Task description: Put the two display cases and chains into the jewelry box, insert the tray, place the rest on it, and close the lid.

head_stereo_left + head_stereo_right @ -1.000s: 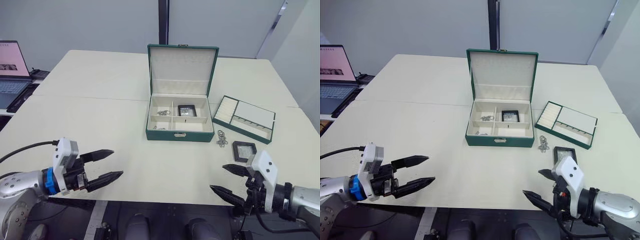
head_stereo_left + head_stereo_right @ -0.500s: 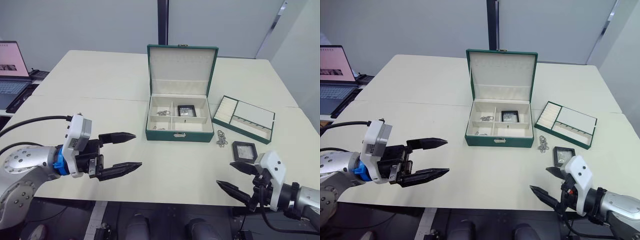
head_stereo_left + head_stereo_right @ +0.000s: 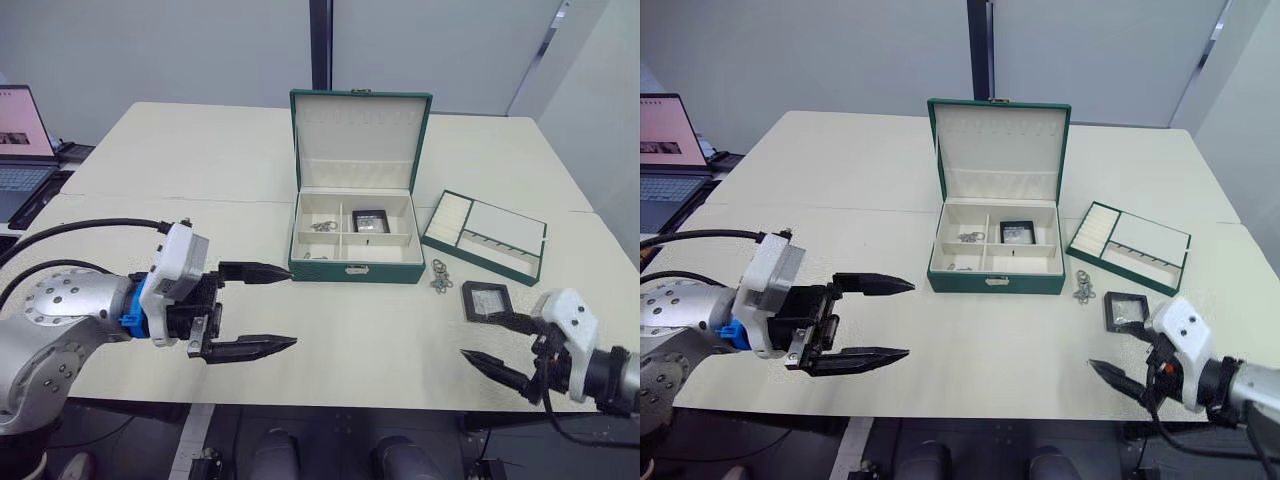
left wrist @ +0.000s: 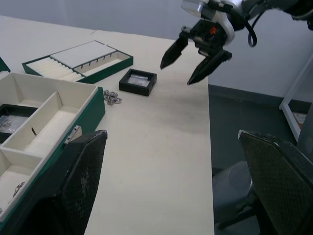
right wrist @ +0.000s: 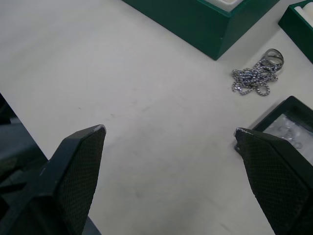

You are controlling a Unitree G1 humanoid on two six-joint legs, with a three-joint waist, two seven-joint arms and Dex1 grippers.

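Note:
The green jewelry box (image 3: 330,270) stands open mid-table, its lid (image 3: 360,130) upright. One display case (image 3: 371,220) lies in its back right compartment, and chains (image 3: 323,225) lie in the left compartments. A second display case (image 3: 488,300) and a chain bunch (image 3: 441,277) lie on the table to the box's right, in front of the tray (image 3: 485,237). My left gripper (image 3: 292,307) is open and empty, near the box's front left corner. My right gripper (image 3: 482,335) is open and empty, just in front of the loose display case (image 5: 293,127).
A laptop (image 3: 22,125) sits on a side desk at the far left. The cream table (image 3: 200,170) stretches wide behind and left of the box. Its front edge runs just under both grippers.
My left gripper has moved forward and right, towards the box's front. My right gripper has drifted right, ending beside the loose display case. Both stay open.

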